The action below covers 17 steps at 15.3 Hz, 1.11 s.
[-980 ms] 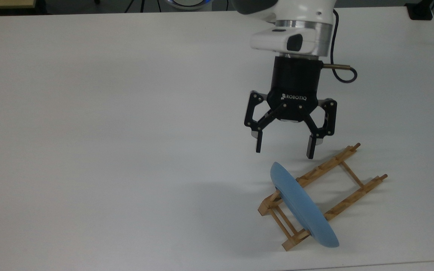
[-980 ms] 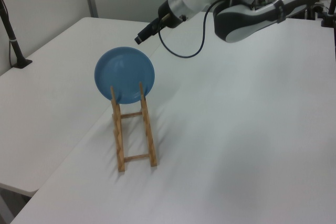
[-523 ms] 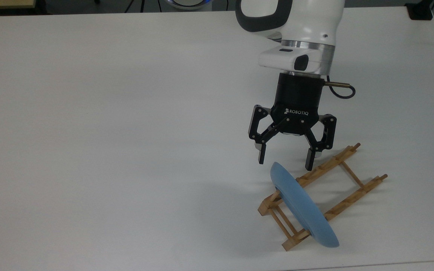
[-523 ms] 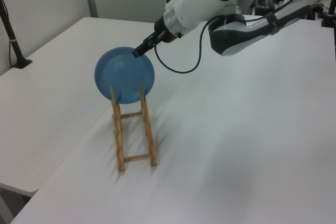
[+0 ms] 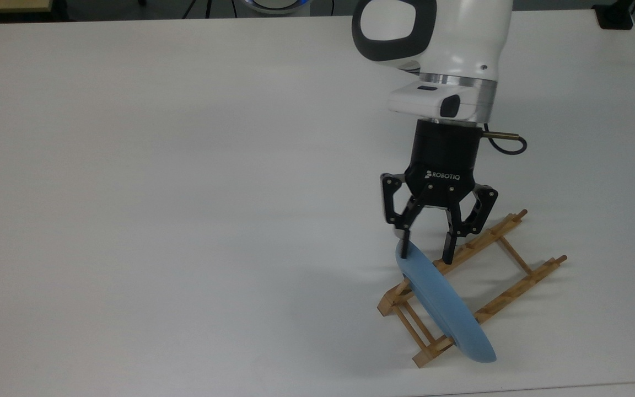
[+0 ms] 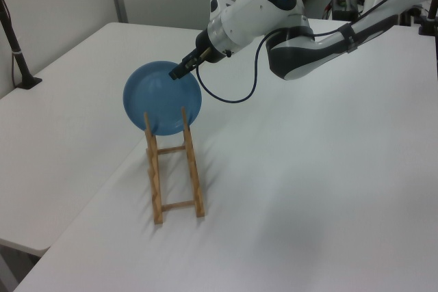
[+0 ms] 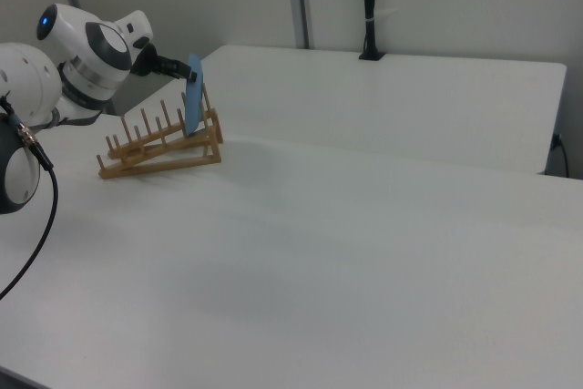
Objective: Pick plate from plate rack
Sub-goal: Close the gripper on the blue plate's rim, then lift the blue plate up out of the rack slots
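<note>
The gripper (image 5: 426, 253) hangs with its 2 fingers spread apart, straddling the top rim of the plate (image 5: 444, 304), 1 finger on each face and not yet closed on it. Directly beneath it, the light-blue plate stands on edge in the end slot of the plate rack (image 5: 507, 259). The rack's wooden rails run away behind the gripper across the white table (image 5: 185, 193).

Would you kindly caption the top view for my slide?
Open gripper straddling the upright blue plate's rim in the wooden plate rack.
</note>
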Motion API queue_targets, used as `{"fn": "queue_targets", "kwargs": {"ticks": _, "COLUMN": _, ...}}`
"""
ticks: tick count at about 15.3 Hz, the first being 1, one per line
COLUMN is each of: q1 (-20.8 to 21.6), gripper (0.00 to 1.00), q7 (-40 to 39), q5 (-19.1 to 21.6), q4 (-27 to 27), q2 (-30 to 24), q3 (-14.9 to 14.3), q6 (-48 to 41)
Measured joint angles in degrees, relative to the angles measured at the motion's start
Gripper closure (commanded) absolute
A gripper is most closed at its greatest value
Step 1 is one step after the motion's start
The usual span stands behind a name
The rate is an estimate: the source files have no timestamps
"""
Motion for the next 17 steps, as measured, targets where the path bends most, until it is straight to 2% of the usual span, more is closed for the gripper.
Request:
{"fn": "queue_targets", "kwargs": {"ticks": 2, "q1": 0.3, "gripper": 0.84, "q7": 0.3, "q5": -0.2, "q4": 0.1, "q2": 0.0, "q3": 0.0, "q6": 0.0}}
{"fn": "queue_targets", "kwargs": {"ticks": 4, "q1": 0.4, "gripper": 0.85, "q7": 0.4, "q5": -0.2, "q4": 0.1, "q2": 0.0, "q3": 0.0, "q6": 0.0}}
{"fn": "queue_targets", "kwargs": {"ticks": 7, "q1": 0.4, "gripper": 1.0, "q7": 0.4, "q5": -2.0, "q4": 0.1, "q2": 0.1, "q3": -0.2, "q6": 0.0}}
{"fn": "queue_targets", "kwargs": {"ticks": 10, "q1": 0.4, "gripper": 1.0, "q7": 0.6, "q5": -4.4, "q4": 0.1, "q2": 0.2, "q3": -0.2, "q6": 0.0}}
{"fn": "queue_targets", "kwargs": {"ticks": 17, "q1": 0.4, "gripper": 1.0, "q7": 0.6, "q5": -4.6, "q4": 0.7, "q2": 0.0, "q3": -0.2, "q6": 0.0}}
